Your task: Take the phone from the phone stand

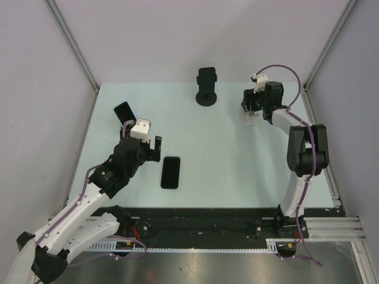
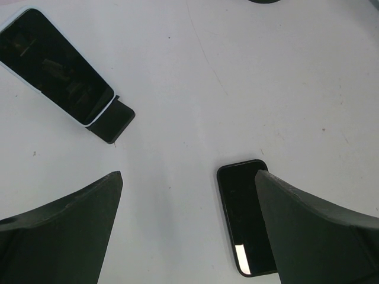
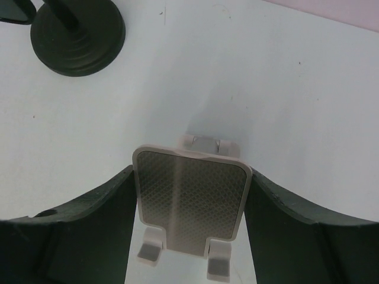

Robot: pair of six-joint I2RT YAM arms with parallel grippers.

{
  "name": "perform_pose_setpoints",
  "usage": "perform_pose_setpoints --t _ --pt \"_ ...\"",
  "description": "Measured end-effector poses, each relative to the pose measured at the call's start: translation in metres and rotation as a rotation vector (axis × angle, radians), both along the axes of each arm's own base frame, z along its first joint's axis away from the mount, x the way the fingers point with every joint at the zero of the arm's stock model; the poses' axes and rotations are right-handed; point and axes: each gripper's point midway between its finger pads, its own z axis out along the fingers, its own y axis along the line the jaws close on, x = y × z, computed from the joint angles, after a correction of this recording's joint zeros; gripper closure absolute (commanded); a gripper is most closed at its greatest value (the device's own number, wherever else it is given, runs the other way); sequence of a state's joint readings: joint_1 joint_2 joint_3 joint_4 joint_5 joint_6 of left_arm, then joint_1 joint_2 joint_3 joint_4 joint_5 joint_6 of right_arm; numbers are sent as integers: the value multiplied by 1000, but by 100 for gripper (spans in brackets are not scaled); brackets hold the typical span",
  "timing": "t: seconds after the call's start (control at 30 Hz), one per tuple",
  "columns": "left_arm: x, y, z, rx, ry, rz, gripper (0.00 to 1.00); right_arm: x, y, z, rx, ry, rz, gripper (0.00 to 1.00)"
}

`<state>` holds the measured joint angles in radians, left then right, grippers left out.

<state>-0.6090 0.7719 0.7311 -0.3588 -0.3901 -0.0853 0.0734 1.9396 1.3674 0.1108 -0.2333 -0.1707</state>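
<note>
A black phone [image 1: 170, 172] lies flat on the table; in the left wrist view [image 2: 241, 207] it is partly under my right-hand finger. My left gripper [image 1: 142, 141] [image 2: 188, 174] is open and empty, just left of it. A phone in a light case [image 1: 124, 110] [image 2: 56, 65] leans on a low black stand [image 2: 113, 122] behind the left gripper. My right gripper [image 1: 253, 105] [image 3: 190, 171] is shut on the plate of an empty white phone stand [image 1: 249, 117] [image 3: 189, 204], one finger on each side edge.
A black stand with a round base [image 1: 206, 96] [image 3: 77, 38] holds a dark phone [image 1: 206, 76] at the back middle. Grey walls enclose the table [image 1: 237, 165] on three sides.
</note>
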Motion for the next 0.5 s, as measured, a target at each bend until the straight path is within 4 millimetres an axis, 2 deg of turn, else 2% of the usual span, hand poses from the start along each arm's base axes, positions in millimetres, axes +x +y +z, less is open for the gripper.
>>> perform_pose_setpoints --t 0.2,0.5 --pt "3 0 -3 13 6 5 0 12 1 -11 43 7 -21 97" --pt "5 1 -4 17 9 14 0 15 -18 -16 101 43 -213 97"
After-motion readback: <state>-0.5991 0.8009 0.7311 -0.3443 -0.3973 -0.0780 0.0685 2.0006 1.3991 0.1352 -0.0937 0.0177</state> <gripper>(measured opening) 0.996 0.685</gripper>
